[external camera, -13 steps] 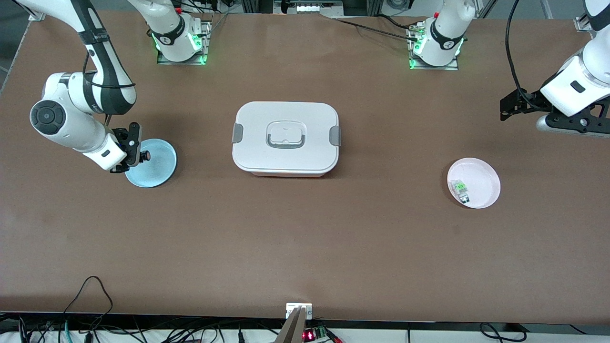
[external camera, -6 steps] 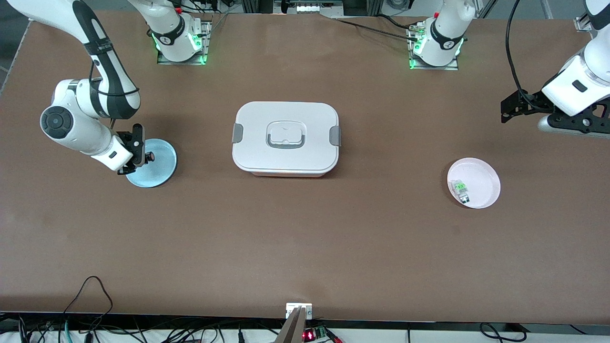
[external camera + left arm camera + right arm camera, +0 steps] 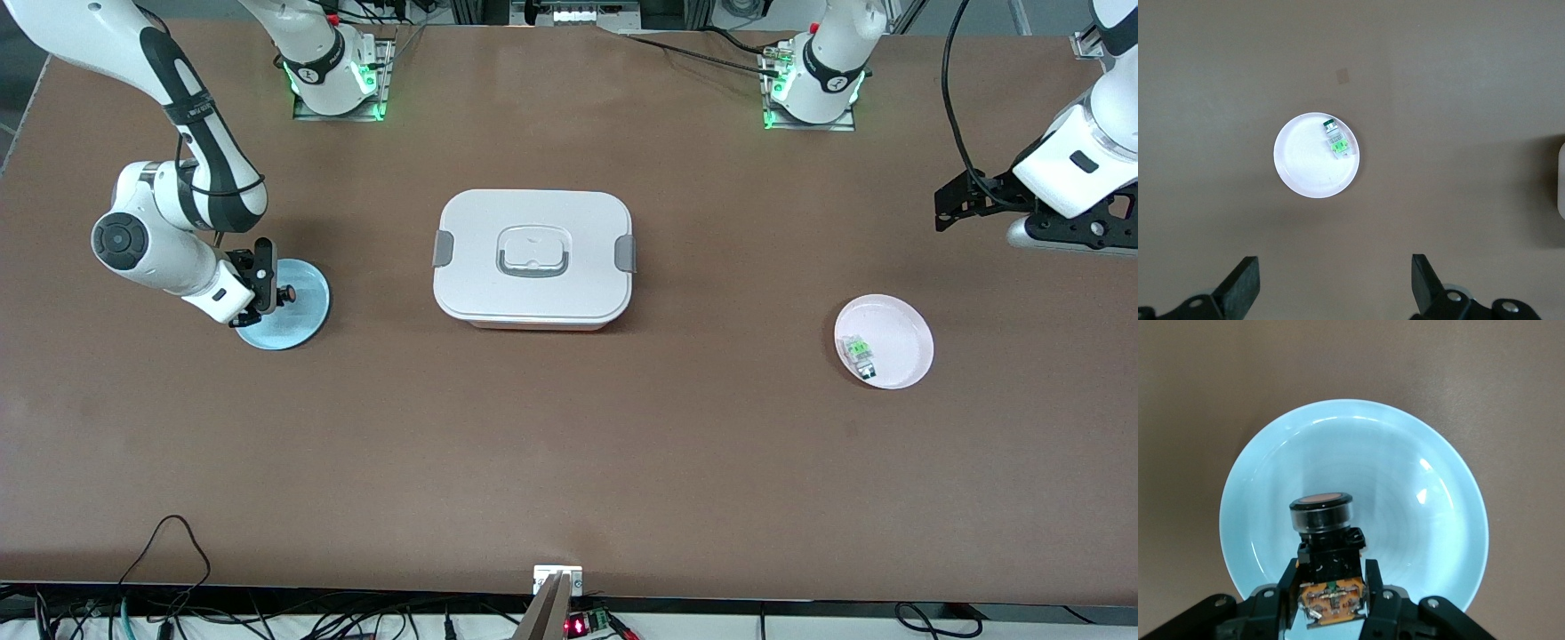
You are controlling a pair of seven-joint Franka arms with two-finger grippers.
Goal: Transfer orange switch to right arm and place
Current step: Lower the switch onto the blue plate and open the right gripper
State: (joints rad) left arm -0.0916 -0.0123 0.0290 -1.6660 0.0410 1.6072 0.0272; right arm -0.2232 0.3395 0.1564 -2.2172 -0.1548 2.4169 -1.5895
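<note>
right gripper point(image 3: 277, 292) clamped on the orange switch point(image 3: 1327, 555), poised over the blue plate point(image 3: 302, 311) at the right arm's end of the table; left gripper point(image 3: 1335, 283) waiting, fingers spread wide, high above the pink plate point(image 3: 1305, 175) with the green-and-white component point(image 3: 1336, 141)

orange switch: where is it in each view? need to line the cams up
Front view: orange switch in the shut right gripper, over the blue plate.
Right wrist view: the switch between the fingers, over that plate.
Left wrist view: not in it.
Shared landmark: the blue plate.
</note>
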